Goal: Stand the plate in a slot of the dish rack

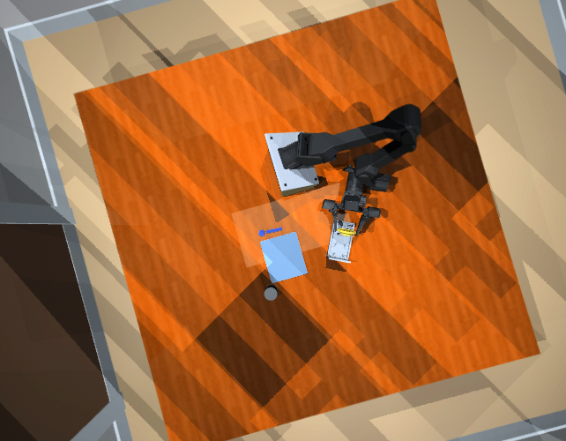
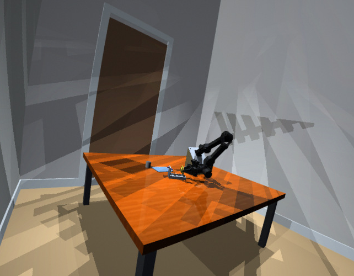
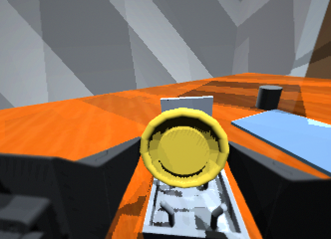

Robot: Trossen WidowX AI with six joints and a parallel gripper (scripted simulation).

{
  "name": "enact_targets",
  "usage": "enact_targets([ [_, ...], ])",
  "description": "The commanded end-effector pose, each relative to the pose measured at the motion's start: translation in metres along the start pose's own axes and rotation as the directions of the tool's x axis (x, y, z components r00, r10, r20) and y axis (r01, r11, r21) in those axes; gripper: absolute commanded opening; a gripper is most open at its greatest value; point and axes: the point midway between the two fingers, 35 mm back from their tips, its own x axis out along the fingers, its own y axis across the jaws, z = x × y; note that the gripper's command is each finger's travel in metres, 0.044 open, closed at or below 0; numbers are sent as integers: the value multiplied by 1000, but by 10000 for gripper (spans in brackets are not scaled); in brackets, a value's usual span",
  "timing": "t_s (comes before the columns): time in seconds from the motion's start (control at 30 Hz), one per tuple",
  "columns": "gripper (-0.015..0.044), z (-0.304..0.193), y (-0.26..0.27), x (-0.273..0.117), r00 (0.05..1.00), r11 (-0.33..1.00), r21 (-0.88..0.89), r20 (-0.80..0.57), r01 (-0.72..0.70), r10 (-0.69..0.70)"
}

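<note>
The yellow round plate (image 1: 346,232) (image 2: 182,169) (image 3: 183,148) is upright, its face toward the wrist camera. My gripper (image 1: 347,231) (image 3: 182,143) is shut on it, one finger at each side edge. The grey-white dish rack (image 1: 339,253) (image 2: 169,172) (image 3: 186,104) stands on the table under and beyond the plate, with its tall end panel at the far end. The plate is over the part of the rack nearer the arm. Short pegs show below the plate in the wrist view. The plate hides the rack's middle there, and I cannot tell whether its lower edge touches the rack.
A light-blue flat slab (image 1: 290,256) (image 2: 160,169) (image 3: 289,131) lies beside the rack. A grey cylinder (image 1: 271,293) (image 2: 148,164) (image 3: 269,98) stands beyond the slab. A small blue tool-like object (image 1: 274,230) lies by the slab, on the side toward the arm's base block (image 1: 300,183).
</note>
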Motion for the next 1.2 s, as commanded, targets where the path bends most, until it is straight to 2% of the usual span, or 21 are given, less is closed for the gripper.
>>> enact_targets([
  [0.0, 0, 0, -6, 2, 1000, 1000, -15, 1, 7, -7],
  [0.3, 0, -19, -8, 5, 1000, 1000, 6, 0, -2, 2],
  [0.77, 0, -14, -8, 3, 1000, 1000, -3, -7, 1, -1],
  [1.17, 315, -15, -9, 4, 1000, 1000, -2, -6, 2, -2],
])
